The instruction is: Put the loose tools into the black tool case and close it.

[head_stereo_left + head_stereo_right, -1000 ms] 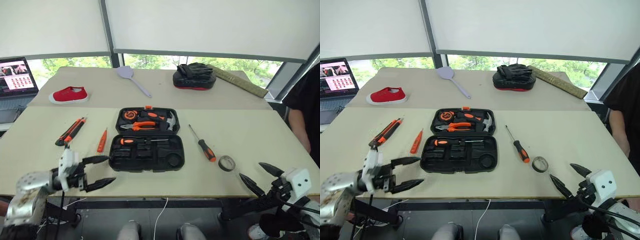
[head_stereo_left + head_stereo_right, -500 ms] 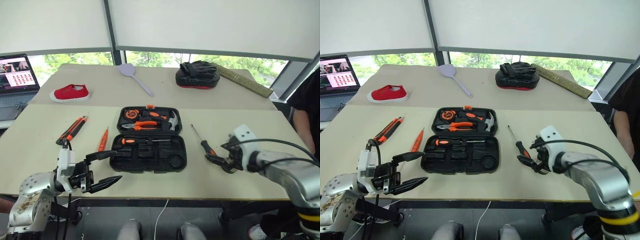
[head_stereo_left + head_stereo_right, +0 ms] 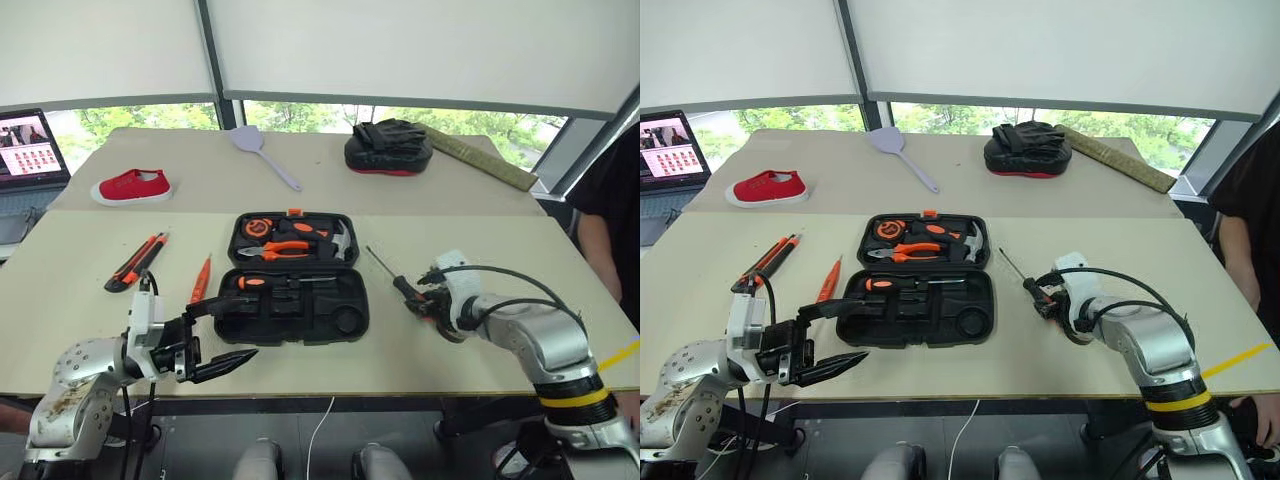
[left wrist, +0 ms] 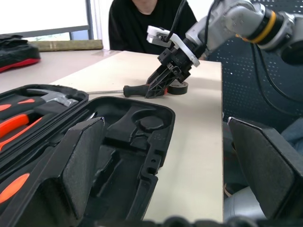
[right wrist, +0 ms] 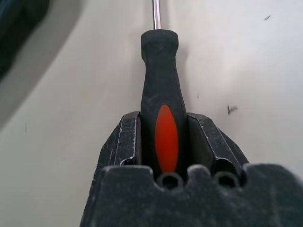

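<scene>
Ridged black pads (image 5: 199, 135) of right tool (image 5: 163, 142) clamp rubbery orange-inlaid screwdriver handle (image 5: 161, 94); left tool (image 3: 222, 335) gapes wide.

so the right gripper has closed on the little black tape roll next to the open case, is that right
Not quite: the right gripper has closed on the orange-and-black screwdriver, not the tape roll. The right wrist view shows its handle clamped between the fingers. It does lie beside the open black tool case.

Beige table (image 3: 80, 300) carries: open black tool case (image 3: 293, 278) at centre; utility knife (image 3: 136, 261) and tester screwdriver (image 3: 200, 280) to its left; screwdriver (image 3: 392, 279) to its right; red shoe (image 3: 132, 186), lilac spatula (image 3: 262, 154), padded mitt (image 3: 388, 148) farther back.
</scene>
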`<state>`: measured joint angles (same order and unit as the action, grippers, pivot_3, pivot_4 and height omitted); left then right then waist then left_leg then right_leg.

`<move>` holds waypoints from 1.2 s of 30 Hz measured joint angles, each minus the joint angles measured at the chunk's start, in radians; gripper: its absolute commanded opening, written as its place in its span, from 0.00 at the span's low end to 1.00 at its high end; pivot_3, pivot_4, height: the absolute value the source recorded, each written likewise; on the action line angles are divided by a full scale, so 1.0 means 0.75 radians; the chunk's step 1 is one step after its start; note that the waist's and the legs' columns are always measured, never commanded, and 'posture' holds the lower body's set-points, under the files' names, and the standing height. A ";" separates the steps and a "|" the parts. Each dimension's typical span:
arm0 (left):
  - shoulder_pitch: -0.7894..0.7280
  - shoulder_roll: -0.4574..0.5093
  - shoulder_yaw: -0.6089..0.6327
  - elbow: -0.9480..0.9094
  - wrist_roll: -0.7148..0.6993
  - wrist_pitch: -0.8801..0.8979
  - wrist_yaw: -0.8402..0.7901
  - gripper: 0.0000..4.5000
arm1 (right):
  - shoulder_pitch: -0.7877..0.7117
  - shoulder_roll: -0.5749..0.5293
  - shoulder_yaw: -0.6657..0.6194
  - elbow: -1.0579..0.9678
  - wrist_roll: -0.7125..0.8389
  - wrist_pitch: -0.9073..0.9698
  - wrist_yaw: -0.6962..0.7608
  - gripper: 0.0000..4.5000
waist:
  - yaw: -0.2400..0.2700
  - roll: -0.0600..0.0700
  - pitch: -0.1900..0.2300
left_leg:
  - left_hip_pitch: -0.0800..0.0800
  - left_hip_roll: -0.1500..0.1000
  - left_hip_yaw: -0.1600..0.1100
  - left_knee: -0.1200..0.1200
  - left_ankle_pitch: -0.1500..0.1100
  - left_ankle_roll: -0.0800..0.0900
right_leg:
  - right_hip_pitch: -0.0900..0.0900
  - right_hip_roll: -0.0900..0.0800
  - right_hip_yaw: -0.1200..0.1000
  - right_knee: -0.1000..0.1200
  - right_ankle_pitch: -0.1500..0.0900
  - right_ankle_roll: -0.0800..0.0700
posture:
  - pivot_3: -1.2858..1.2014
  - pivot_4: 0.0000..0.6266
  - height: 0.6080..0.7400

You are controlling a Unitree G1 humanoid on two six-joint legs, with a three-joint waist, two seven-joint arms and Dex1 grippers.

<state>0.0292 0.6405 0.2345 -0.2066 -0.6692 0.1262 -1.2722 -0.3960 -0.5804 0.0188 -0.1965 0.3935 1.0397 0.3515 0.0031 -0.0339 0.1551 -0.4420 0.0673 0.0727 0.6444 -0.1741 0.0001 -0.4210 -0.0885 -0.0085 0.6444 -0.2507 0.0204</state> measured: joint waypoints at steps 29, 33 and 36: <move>0.170 -0.060 0.194 0.040 0.070 -0.114 0.219 1.00 | -0.652 0.125 0.718 0.511 -0.637 -0.946 0.981 0.23 | -0.017 0.001 0.001 | 0.004 0.016 0.006 -0.001 0.001 -0.003 | -0.004 0.015 0.004 0.003 0.004 -0.012 | 0.52 0.24 1.00; 0.173 -0.059 0.193 0.038 0.071 -0.114 0.220 1.00 | -0.673 0.159 0.711 0.552 -0.661 -0.939 0.973 0.23 | -0.021 0.001 0.001 | 0.005 0.018 0.007 -0.001 0.002 -0.004 | -0.004 0.016 0.003 0.003 0.005 -0.013 | 0.52 0.24 1.00; 0.172 -0.056 0.191 0.037 0.075 -0.114 0.221 1.00 | -0.701 0.184 0.707 0.602 -0.677 -0.939 0.973 0.23 | -0.022 0.001 0.001 | 0.005 0.018 0.008 -0.001 0.002 -0.004 | -0.004 0.016 0.003 0.003 0.005 -0.014 | 0.52 0.24 1.00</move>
<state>0.1585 0.5985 0.3779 -0.1792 -0.6127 0.0411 -1.1064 -0.9219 -0.4422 0.5489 0.2550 -0.1142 0.3354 1.0815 -0.0134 -0.0332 0.1559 -0.4383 0.0808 0.0786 0.6439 -0.1728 -0.0031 -0.4243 -0.0766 -0.0063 0.6468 -0.2470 0.0102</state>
